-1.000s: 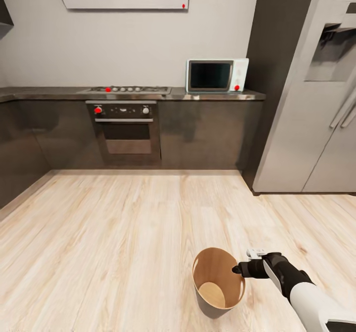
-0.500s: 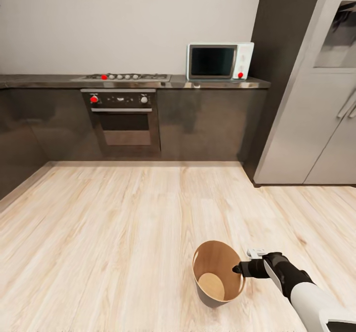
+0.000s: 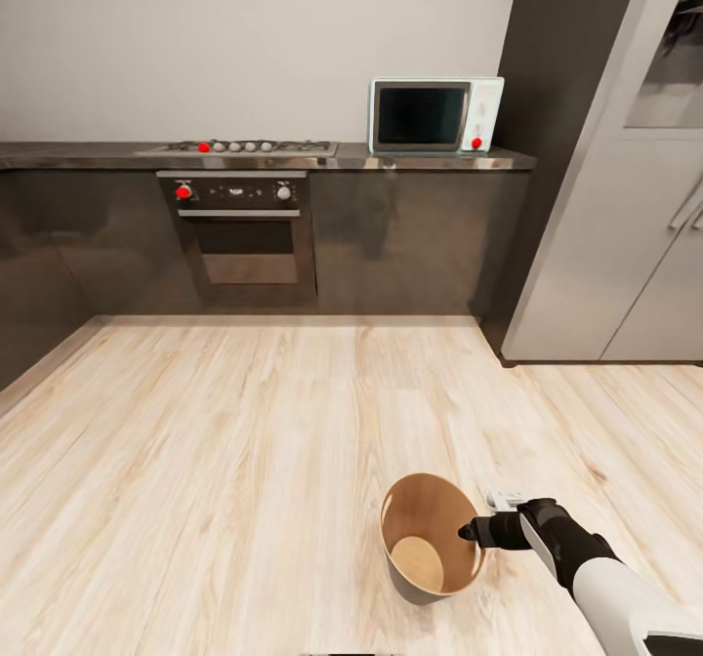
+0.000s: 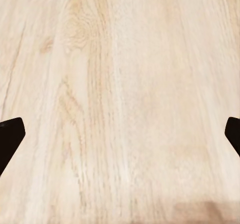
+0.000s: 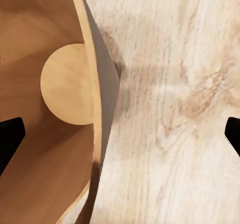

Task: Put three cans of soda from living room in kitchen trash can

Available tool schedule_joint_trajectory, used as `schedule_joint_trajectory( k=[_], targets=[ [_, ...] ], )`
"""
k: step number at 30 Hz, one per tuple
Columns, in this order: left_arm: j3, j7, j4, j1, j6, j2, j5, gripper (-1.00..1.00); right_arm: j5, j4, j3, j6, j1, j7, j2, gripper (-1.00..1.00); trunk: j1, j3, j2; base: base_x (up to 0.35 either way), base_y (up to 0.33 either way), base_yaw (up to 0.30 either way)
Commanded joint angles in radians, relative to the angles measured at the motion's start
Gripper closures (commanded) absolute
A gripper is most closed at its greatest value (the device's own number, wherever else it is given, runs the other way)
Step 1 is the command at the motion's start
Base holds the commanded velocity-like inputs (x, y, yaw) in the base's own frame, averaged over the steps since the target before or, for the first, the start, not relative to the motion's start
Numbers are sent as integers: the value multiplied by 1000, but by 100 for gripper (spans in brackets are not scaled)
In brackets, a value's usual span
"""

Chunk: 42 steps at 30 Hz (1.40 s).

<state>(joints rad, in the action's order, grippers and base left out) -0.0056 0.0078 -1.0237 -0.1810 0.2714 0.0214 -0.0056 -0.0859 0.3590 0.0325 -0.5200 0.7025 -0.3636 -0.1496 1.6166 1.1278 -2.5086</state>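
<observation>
— How is the light?
— Even and bright, no glare; the tash can [image 3: 431, 549] drops a soft shadow toward five o'clock on the floor [image 3: 215, 461].
— Sharpness?
— Head view crisp, fridge [image 3: 625, 197] leaning at the edge — wrist views slightly soft.

- one bin [image 3: 431, 547]
- one microwave [image 3: 434, 116]
- one oven [image 3: 240, 238]
- one hob [image 3: 248, 147]
- one fridge [image 3: 625, 207]
- one gripper [image 3: 467, 532]
- two oven knobs [image 3: 184, 191]
</observation>
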Motion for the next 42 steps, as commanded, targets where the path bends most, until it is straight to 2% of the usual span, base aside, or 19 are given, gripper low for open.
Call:
schedule_joint_trajectory(
  k=[1,18,32,42],
  targets=[
    [0,0,0,0,0,0,0,-100,0,0,0,0,0,0,0,-100,0,0,0,126,0,0],
    [-1,0,-1,0,0,0,1,-100,0,0,-2,1,0,1,1,-100,0,0,0,48,0,0],
    [1,0,0,0,-1,0,0,-100,0,0,-3,1,0,1,2,-100,6,54,-3,0,0,0],
    [1,0,0,0,0,0,0,-100,0,0,-3,0,0,1,2,-100,6,54,-3,0,0,0]
  ],
)
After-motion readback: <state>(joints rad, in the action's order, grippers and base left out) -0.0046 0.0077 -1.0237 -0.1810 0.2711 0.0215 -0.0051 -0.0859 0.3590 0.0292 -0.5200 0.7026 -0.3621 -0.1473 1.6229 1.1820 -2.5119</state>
